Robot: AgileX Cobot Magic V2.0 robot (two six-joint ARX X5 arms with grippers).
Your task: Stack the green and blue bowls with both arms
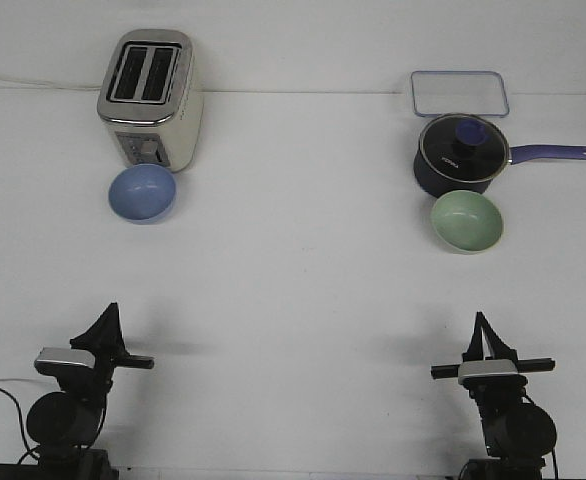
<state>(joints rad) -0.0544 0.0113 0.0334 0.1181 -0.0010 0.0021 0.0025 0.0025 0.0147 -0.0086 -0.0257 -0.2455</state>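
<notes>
The light blue bowl (142,193) sits upright on the white table at the far left, right in front of a toaster. The pale green bowl (467,221) sits upright at the far right, just in front of a dark saucepan. My left gripper (110,310) is low at the near left, far from the blue bowl. Its fingers meet in a point and hold nothing. My right gripper (479,320) is low at the near right, well short of the green bowl. It is also drawn to a point and empty.
A cream and silver toaster (151,98) stands behind the blue bowl. A dark navy saucepan (460,155) with a glass lid and purple handle (555,153) stands behind the green bowl. A clear rectangular container (458,93) lies behind the saucepan.
</notes>
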